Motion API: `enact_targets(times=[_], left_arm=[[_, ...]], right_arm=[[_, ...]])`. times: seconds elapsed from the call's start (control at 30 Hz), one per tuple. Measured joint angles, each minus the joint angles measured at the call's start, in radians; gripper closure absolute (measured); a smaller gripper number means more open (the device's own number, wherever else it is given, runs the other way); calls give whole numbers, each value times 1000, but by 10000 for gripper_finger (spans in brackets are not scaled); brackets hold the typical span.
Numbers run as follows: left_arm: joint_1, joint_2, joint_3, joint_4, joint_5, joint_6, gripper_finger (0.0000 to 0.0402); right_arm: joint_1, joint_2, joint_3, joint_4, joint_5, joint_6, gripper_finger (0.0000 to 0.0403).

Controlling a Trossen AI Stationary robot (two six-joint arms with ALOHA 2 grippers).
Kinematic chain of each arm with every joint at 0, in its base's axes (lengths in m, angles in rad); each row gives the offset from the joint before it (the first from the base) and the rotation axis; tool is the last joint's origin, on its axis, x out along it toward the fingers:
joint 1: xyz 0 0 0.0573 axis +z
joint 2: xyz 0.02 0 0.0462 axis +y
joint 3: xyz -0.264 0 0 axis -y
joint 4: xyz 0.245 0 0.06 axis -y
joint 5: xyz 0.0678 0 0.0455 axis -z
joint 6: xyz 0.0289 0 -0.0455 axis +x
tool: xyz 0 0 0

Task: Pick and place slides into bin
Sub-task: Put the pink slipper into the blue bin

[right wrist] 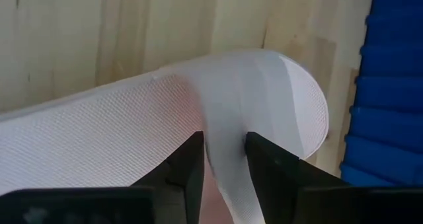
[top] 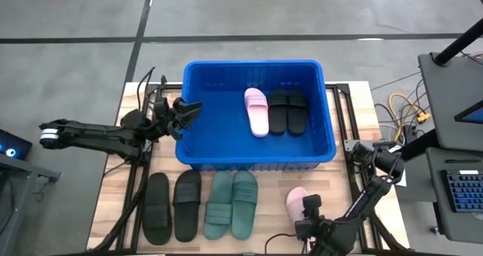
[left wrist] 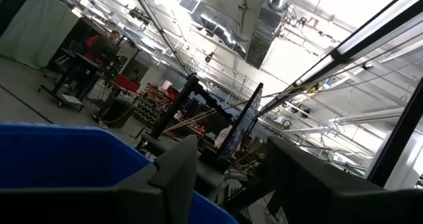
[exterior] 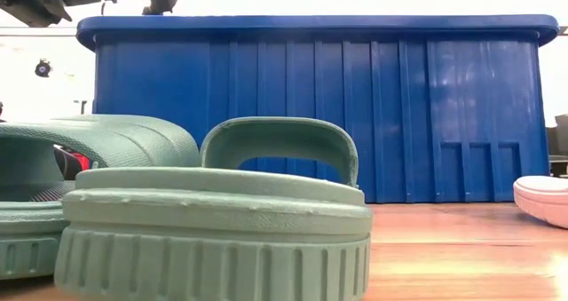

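Inside bin: pink slide | seemingly black pair

place: industrial workshop | cues: exposed ceiling ducts, strip lights, equipment racks, concrete floor

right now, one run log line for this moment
left gripper: open, at bin edge | right gripper: closing on pink slide strap | bin: three slides
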Motion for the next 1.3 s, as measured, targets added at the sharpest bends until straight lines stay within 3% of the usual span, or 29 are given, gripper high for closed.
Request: enact_targets(times=[0.27, 0.57, 0.87, 1.3], left_arm=[[0, 0, -1, 0, 0, 0, 233], [0, 0, -2, 0, 1, 1, 233], [0, 0, -2, 0, 1, 1, 233], [0, 0, -2, 0, 1, 1, 233]], right_arm=[[1, 10, -1, 1, 6, 4, 322], [0, 6, -1, -6, 32, 104, 388], [-1, -10, -2, -61, 31, 175, 393], [-2, -174, -1, -83, 54, 189, 394]])
